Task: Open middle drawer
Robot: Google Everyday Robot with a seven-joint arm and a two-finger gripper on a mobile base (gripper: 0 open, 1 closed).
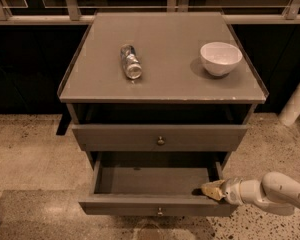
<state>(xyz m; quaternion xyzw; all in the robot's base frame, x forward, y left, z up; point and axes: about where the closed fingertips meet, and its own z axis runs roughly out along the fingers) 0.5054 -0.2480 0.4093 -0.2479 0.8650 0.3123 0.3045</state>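
The grey cabinet (162, 74) shows two drawer fronts, each with a small round metal knob. The upper front (115, 137) stands slightly out, with a dark gap above it. Below it the middle drawer (140, 180) is pulled well out, its inside bare, with its front (120, 205) and knob (160, 212) near the bottom edge of the view. My gripper (212, 190) comes in from the right on a white arm (270, 190). Its tan tip rests at the inner right corner of the drawer, just behind the front. Any lower drawer is hidden.
On the cabinet top lie a silver can (131, 61) on its side and a white bowl (220, 58) at the right. A dark wall with a rail runs behind. A white post (296, 106) stands at the right. Speckled floor surrounds the cabinet.
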